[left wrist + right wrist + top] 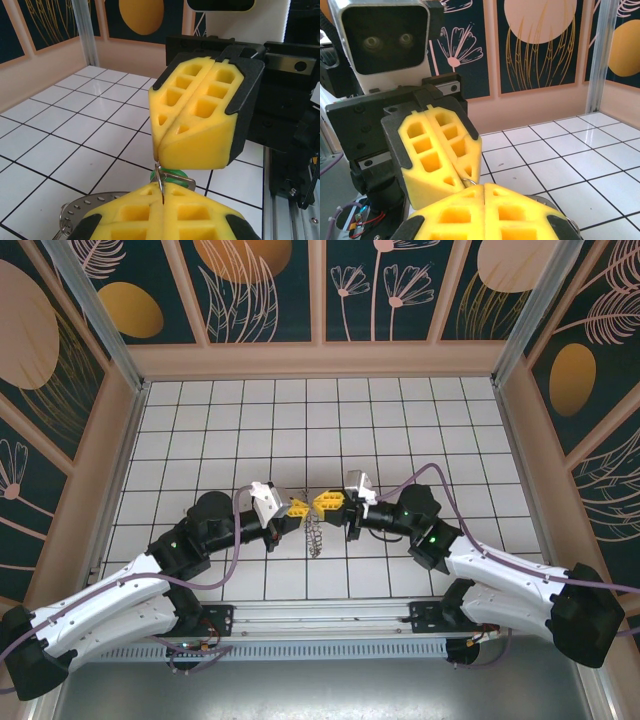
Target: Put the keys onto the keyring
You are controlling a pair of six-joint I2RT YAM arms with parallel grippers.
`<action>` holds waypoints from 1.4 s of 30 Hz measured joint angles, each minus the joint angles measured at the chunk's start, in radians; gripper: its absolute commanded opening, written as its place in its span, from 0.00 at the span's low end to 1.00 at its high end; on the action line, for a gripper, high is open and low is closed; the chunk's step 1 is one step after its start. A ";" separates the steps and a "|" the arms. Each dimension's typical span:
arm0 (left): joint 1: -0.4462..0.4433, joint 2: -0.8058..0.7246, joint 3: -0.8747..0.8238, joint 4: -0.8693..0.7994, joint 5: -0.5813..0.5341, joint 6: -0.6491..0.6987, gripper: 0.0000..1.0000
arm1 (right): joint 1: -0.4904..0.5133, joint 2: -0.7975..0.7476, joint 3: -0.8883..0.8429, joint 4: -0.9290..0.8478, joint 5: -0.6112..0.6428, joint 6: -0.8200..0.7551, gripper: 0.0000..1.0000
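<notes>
The left gripper (297,507) and right gripper (328,502) meet tip to tip, each with jaws pressed together on the keyring's (172,176) thin wire. The keyring (87,207) sits right at the gripper tips. Threading probably calls for slow, aligned tips and neither pinch loosened.

Bright, even lighting; soft glare on tiles (107,105); wrist-view foregrounds slightly blurred.

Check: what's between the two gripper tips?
The keyring: its thin silvery loop spans the gap from left gripper to right gripper, in the left wrist view.
</notes>
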 measured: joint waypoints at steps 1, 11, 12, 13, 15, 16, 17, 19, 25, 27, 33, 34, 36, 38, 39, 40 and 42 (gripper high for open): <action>0.000 -0.002 0.000 0.000 -0.001 0.000 0.00 | -0.002 0.000 -0.002 0.001 0.000 0.006 0.00; 0.003 -0.015 0.000 0.000 -0.002 0.000 0.00 | -0.007 0.000 -0.005 0.019 -0.001 0.027 0.00; 0.003 -0.015 0.000 0.000 -0.002 0.000 0.00 | -0.007 0.000 -0.005 0.019 -0.001 0.031 0.00; 0.003 -0.016 0.000 0.001 -0.003 0.000 0.00 | -0.007 0.000 -0.005 0.020 -0.001 0.034 0.00; 0.003 -0.016 0.000 0.003 -0.005 0.000 0.00 | -0.008 0.001 -0.005 0.021 -0.001 0.038 0.00; 0.003 -0.016 0.000 0.005 -0.005 0.000 0.00 | -0.009 0.001 -0.005 0.021 -0.002 0.041 0.00; 0.003 -0.016 0.000 0.005 -0.005 0.000 0.00 | -0.010 0.002 -0.005 0.021 -0.004 0.042 0.00; 0.003 -0.016 0.000 0.006 -0.005 0.000 0.00 | -0.013 0.005 -0.005 0.021 -0.008 0.045 0.07; 0.002 -0.008 0.000 0.015 -0.001 0.000 0.00 | -0.023 0.004 -0.005 -0.009 -0.004 0.042 0.20; 0.002 -0.008 0.000 0.016 0.001 0.001 0.00 | -0.027 -0.001 -0.005 -0.033 0.002 0.039 0.24; 0.002 -0.008 0.000 0.018 0.008 0.001 0.00 | -0.029 -0.036 -0.004 -0.103 0.012 0.013 0.32; 0.002 -0.008 0.000 0.018 0.011 0.002 0.00 | -0.029 -0.043 -0.003 -0.116 0.012 0.005 0.32; 0.002 -0.008 0.000 0.018 0.021 0.005 0.00 | -0.029 -0.071 -0.003 -0.152 0.011 -0.023 0.35; 0.002 -0.010 0.000 0.018 0.039 0.008 0.00 | -0.029 -0.102 -0.003 -0.179 0.000 -0.056 0.36; 0.002 -0.011 0.000 0.018 0.055 0.008 0.00 | -0.029 -0.117 -0.002 -0.190 -0.009 -0.070 0.37; 0.002 -0.013 0.000 0.018 0.066 0.008 0.00 | -0.029 -0.131 0.000 -0.199 -0.022 -0.086 0.37; 0.002 -0.018 0.000 0.019 0.095 0.008 0.00 | -0.029 -0.153 0.008 -0.216 -0.050 -0.115 0.38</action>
